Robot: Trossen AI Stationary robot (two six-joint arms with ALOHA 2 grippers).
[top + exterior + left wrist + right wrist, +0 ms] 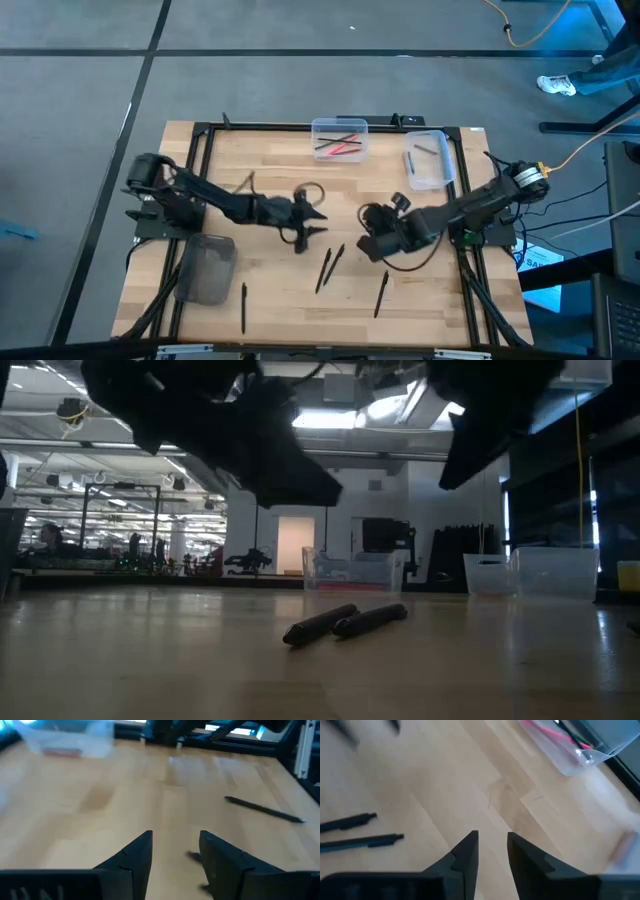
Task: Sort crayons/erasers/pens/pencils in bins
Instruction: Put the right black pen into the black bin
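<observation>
Sorting looks partly done: two clear bins point(340, 138) point(428, 158) hold items, the smoky bin point(206, 267) looks empty, four dark pens point(330, 266) lie loose on the tabletop point(270, 300), both grippers point(308, 225) point(372, 240) hover nearby, jaws apart, holding nothing.

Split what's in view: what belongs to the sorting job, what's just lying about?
Job:
- clear bin with red items
- clear bin at right
- dark grey bin
- pair of dark pens mid-table
- pen near the grey bin
- pen at right front
- left pincer, open
- right pincer, open

Lying about:
- yellow cable on the floor
- a person's shoe
</observation>
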